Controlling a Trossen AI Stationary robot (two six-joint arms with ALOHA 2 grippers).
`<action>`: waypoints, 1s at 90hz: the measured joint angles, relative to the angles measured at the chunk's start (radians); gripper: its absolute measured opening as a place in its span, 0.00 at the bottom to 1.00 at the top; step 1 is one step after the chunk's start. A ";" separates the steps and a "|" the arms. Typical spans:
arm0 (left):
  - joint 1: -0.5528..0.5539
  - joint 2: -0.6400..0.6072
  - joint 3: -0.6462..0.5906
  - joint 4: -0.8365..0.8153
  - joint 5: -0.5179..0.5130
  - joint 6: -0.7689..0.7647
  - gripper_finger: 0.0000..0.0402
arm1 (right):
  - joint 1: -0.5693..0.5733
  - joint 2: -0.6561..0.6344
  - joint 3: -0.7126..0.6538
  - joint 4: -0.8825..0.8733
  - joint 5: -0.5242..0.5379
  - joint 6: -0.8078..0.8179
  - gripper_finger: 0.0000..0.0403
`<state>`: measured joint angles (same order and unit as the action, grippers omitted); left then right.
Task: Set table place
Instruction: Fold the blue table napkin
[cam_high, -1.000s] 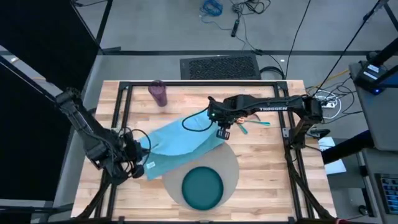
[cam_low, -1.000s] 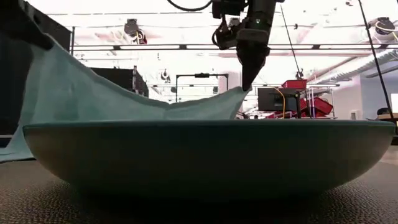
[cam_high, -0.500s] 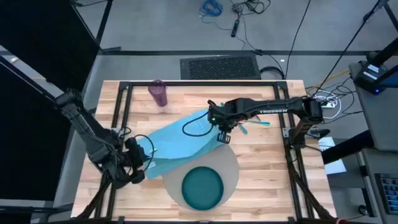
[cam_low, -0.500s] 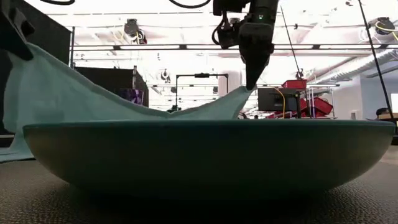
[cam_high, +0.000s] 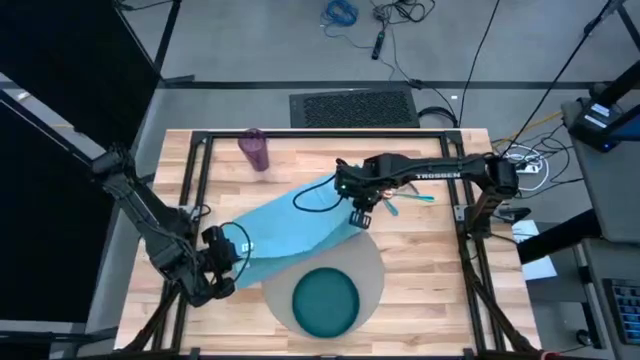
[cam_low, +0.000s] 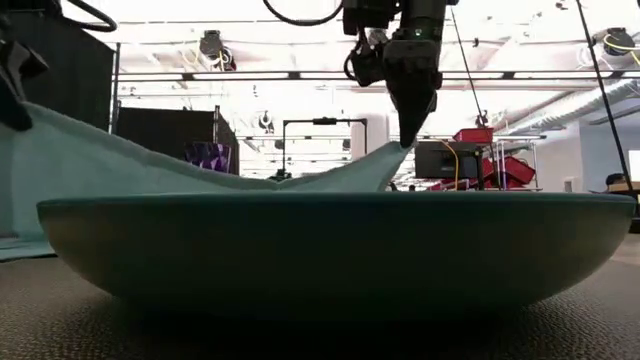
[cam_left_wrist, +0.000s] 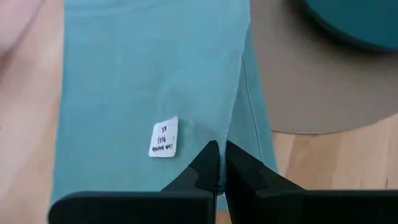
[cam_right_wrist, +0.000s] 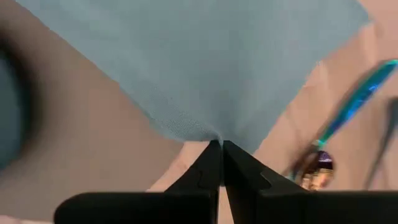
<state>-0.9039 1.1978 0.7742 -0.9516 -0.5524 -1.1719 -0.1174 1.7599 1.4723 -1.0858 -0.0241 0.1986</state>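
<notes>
Matt cloth napkin (cam_high: 290, 230), plank-wood table (cam_high: 420, 250)

My table (cam_high: 420, 255) is light wooden planks in a black frame. On it lie the round mat (cam_high: 372, 262) at the near edge, the purple cup (cam_high: 254, 150) near the far-left corner, and teal-handled cutlery (cam_high: 412, 198) toward the right edge.
</notes>
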 joint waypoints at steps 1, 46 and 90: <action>0.000 0.000 0.000 0.000 0.000 0.000 0.00 | 0.000 0.001 0.000 -0.001 -0.004 0.000 0.00; 0.000 0.000 0.000 0.015 0.006 -0.002 0.00 | 0.001 0.012 0.000 -0.025 -0.009 0.006 0.00; 0.002 0.000 0.000 0.019 -0.004 0.028 0.29 | 0.002 0.012 0.000 -0.038 -0.008 -0.015 0.32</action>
<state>-0.9024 1.1976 0.7742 -0.9326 -0.5566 -1.1434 -0.1159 1.7721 1.4723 -1.1237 -0.0322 0.1837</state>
